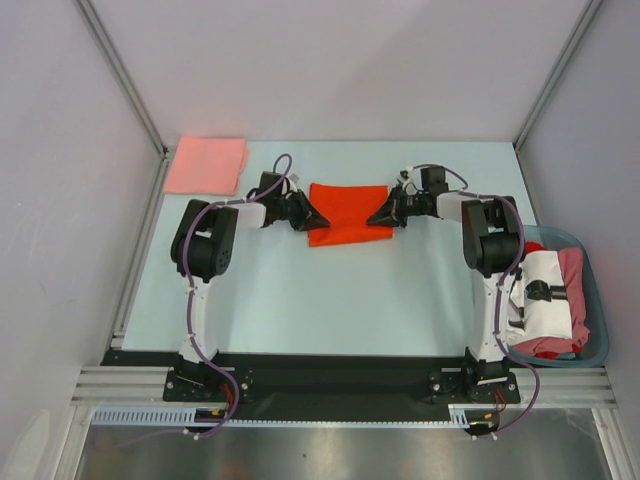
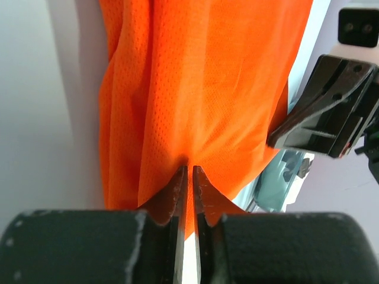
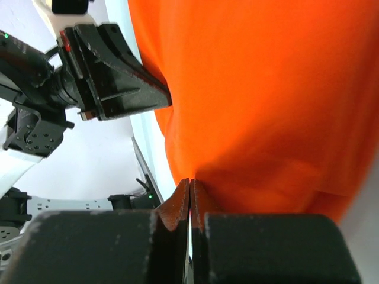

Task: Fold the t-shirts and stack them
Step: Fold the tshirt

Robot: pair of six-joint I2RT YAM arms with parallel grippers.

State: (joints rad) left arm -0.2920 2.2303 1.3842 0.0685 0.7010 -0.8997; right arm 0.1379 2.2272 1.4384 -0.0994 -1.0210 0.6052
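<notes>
Orange shirt (image 1: 348, 215), folded into a band with its long axis crosswise on the tabletop (image 1: 330, 300), lies between two equally near pincers, the left pincer (image 1: 320, 217) clamped on its left edge, the right pincer (image 1: 377, 217) seemingly nipping its right edge.

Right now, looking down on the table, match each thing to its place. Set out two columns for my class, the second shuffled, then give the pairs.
Things:
1 orange shirt
2 pink shirt
3 blue tub
4 white shirt

Places:
A folded flat at the far left corner of the table
B inside the tub
C mid-table, pinched by the left gripper and the right gripper
D beside the right arm, at the table's right edge

Pairs: 1-C; 2-A; 3-D; 4-B
</notes>
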